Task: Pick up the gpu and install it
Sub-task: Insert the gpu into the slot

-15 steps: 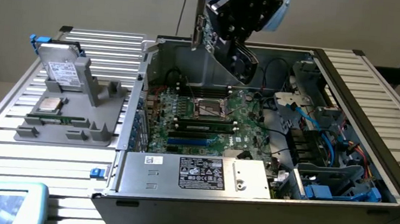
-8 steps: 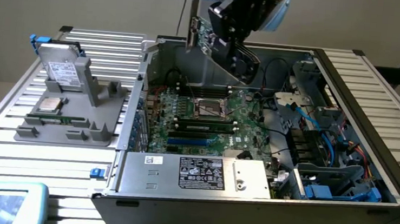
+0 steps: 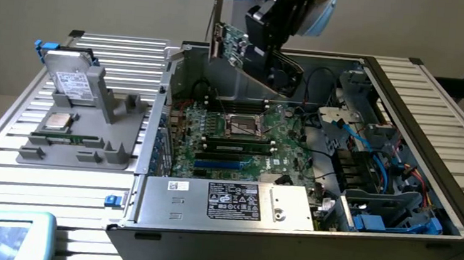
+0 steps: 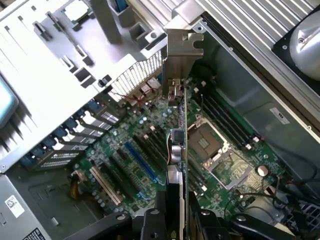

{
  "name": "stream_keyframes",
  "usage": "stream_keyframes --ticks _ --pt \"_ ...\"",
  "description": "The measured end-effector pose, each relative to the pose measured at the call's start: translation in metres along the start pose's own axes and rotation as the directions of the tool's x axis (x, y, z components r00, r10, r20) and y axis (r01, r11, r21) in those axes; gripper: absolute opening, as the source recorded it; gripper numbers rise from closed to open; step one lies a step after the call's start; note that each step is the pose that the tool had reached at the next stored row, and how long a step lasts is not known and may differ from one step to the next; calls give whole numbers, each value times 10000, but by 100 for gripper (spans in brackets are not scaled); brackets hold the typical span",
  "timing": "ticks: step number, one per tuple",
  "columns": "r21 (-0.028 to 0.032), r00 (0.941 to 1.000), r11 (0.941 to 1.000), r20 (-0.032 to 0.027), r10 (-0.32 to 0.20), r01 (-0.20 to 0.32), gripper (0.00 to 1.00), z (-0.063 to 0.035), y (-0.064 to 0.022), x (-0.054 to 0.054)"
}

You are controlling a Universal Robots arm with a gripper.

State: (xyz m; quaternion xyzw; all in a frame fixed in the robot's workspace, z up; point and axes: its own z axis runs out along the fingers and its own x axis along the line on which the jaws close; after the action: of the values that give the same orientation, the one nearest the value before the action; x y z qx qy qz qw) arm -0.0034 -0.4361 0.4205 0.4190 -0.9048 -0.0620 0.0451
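- Holding the gpu (image 3: 229,43), a small flat rectangular card with a green circuit board on one face and a silver end bracket (image 3: 217,12), the black gripper (image 3: 266,50) on my arm is closed on the card, one finger against each face.
- The card hangs in the air above the open dark-grey metal computer case (image 3: 435,116), over the green motherboard (image 3: 240,140), touching nothing below it.
- In the wrist view I see the gpu (image 4: 184,130) edge-on as a thin line, with the gripper (image 4: 177,222) pinching its near end and the end bracket (image 4: 182,55) at the far end.
- A long blue plastic slot (image 4: 136,159) lies on the motherboard (image 4: 225,165) beside the card's line, apart from it.
- I judge the card light and stiff but fragile: it carries small soldered parts, so hard squeezing or twisting could damage it.
- I judge the best hold is across the flat faces, away from the bracket and the edge that must seat, which is about where the fingers sit.
- The smooth faces may slip if the card meets resistance.
- A grey moulded tray (image 3: 116,154) with a silver hard drive (image 3: 75,83) sits to the exterior view's left of the case.
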Motion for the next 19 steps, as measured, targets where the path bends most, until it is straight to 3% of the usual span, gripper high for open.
stream_keyframes --ticks 5,9,14,19 --pt "23 9959 9960 -139 -897 898 27 3 -1 0" --pt "31 9865 9868 -249 -1619 1621 27 6 -1 0" --pt "29 9678 9685 -387 -2488 2490 27 9 -1 0" --pt "15 9407 9420 -526 -3351 3356 27 12 -2 -1"
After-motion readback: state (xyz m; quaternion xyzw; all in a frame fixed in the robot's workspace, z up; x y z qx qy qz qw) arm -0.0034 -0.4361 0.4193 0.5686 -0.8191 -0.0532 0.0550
